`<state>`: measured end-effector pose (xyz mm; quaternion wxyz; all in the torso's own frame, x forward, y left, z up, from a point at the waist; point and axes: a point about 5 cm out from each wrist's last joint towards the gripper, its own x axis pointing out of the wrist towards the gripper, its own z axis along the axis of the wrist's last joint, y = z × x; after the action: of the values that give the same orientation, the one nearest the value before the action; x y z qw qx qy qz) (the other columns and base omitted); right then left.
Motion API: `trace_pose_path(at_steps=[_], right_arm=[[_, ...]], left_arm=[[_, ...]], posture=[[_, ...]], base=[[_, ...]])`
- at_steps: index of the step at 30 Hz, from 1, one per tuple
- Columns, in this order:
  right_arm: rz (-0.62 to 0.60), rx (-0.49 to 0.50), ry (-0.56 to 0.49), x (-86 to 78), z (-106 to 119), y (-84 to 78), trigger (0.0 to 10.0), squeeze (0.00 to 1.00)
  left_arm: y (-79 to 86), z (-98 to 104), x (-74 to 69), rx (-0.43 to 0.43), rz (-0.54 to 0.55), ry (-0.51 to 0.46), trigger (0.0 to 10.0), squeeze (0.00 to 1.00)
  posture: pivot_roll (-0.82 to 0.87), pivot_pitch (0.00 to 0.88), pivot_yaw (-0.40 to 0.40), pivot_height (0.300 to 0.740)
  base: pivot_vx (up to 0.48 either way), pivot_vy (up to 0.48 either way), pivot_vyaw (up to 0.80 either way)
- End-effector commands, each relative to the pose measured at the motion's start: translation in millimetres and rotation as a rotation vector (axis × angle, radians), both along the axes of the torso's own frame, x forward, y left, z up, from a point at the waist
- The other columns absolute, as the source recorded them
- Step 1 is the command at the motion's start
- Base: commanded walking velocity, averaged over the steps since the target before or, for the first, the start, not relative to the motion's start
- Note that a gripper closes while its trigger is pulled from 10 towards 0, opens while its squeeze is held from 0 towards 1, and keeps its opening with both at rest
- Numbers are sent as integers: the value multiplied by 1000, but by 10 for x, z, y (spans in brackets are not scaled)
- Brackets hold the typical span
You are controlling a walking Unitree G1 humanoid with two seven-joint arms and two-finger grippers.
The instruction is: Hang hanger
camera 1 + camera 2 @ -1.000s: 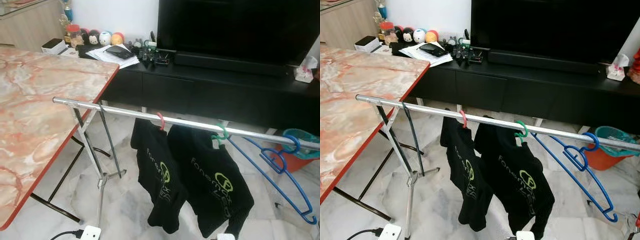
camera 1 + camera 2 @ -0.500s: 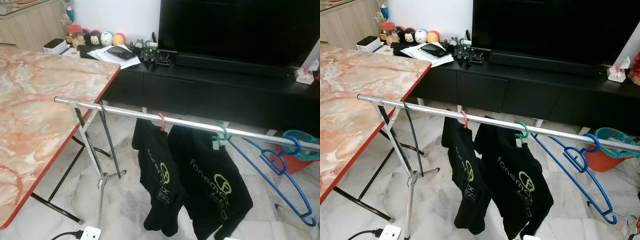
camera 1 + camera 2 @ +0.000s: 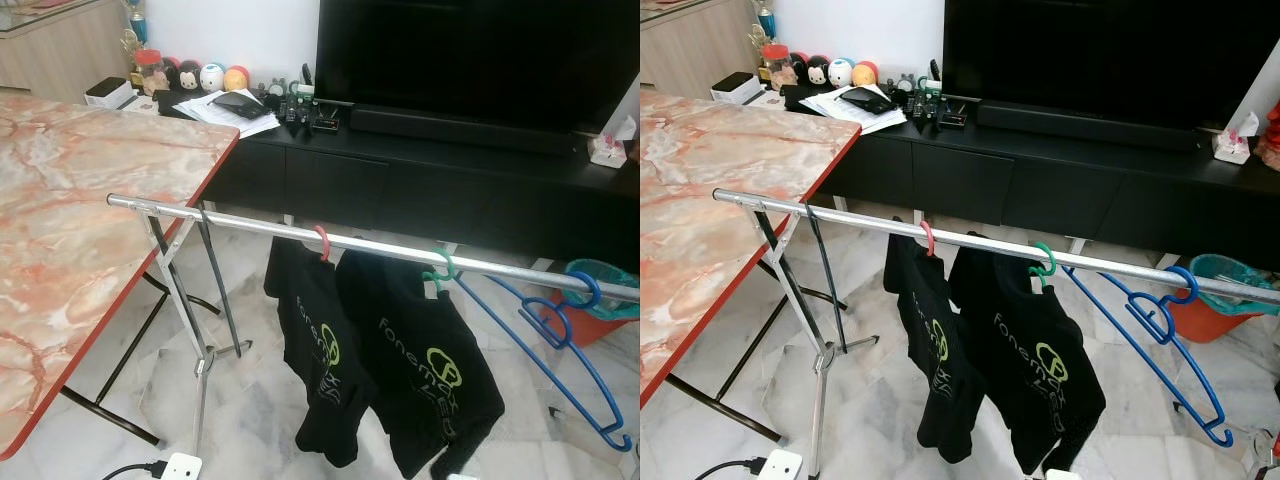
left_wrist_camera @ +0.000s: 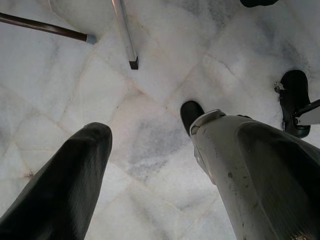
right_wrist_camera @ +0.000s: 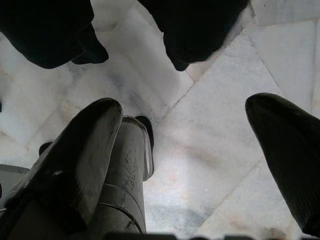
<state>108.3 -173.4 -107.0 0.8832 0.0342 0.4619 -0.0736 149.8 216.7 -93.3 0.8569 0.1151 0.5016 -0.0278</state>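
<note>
On the robot's left stands the marble-topped desk (image 3: 70,230), and just beside its red edge begins the metal rail (image 3: 230,217) of the drying rack, which runs rightward and slightly down across the scene. Along it, in order: a pink hook (image 3: 322,241) carrying a black shirt (image 3: 318,350), a green hook (image 3: 441,268) carrying a second black shirt (image 3: 425,375), then the blue hanger (image 3: 575,370), empty, its hook over the rail near the right end and its frame hanging tilted toward the floor. By appearance the blue hanger is light, thin and rigid, probably smooth plastic that can swing or slide along the rail; the soundest hold would be on the neck just below the hook or on a shoulder bar, pinched across the thin section. The left hand (image 4: 150,175) hangs low over the white marble floor (image 4: 165,65) with its fingers set wide apart and nothing between them. The right hand (image 5: 200,165) is likewise spread wide and empty, above the floor with the dark shirt hems beyond its tips. Both hands are well below the rail and well apart from the blue hanger, which appears already hung.
</note>
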Motion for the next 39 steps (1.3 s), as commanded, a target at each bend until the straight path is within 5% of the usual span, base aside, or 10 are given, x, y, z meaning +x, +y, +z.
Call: trace_pose_path(at_steps=[1, 12, 39], right_arm=[[-10, 15, 21, -40, -18, 18, 10000, 0], [-13, 7, 18, -35, -16, 25, 10000, 0], [-3, 21, 31, -18, -20, 29, 10000, 0]], left_arm=[[-2, -18, -42, -3, -11, 22, 10000, 0], [7, -16, -43, -6, -13, 24, 10000, 0], [4, -10, -25, -13, -5, 20, 10000, 0]], posture=[[-67, 0, -44, 740], [-63, 0, -38, 740], [-63, 0, -39, 740]], base=[[0, 0, 0], [0, 0, 0], [-259, 0, -46]])
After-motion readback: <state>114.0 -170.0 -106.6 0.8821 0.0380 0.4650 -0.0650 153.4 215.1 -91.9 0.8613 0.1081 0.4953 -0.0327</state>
